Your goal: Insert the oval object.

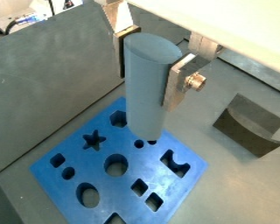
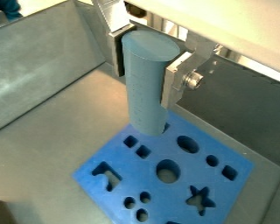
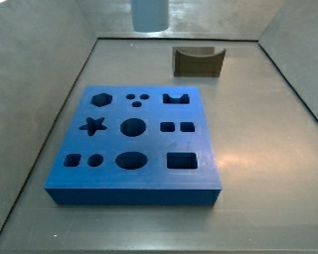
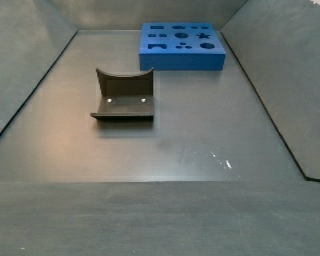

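The oval object point(image 1: 145, 92) is a pale whitish-blue upright peg, seen in both wrist views point(image 2: 145, 87). My gripper point(image 1: 149, 61) is shut on its upper part, one silver finger on each side point(image 2: 146, 61). The peg hangs above the blue board point(image 1: 184, 179) with several shaped holes, its lower end over the board's edge region point(image 2: 224, 188). In a side view only the peg's lower end point(image 3: 148, 12) shows, high above the far side of the board point(image 3: 202, 109). The gripper is out of view in the side view that shows the board far back point(image 4: 183, 58).
A brown block with a curved notch point(image 3: 198, 62) lies on the grey floor beyond the board, also seen in a wrist view point(image 1: 250, 125) and near the middle in a side view point(image 4: 123, 95). Grey sloped walls point(image 3: 43, 89) enclose the floor.
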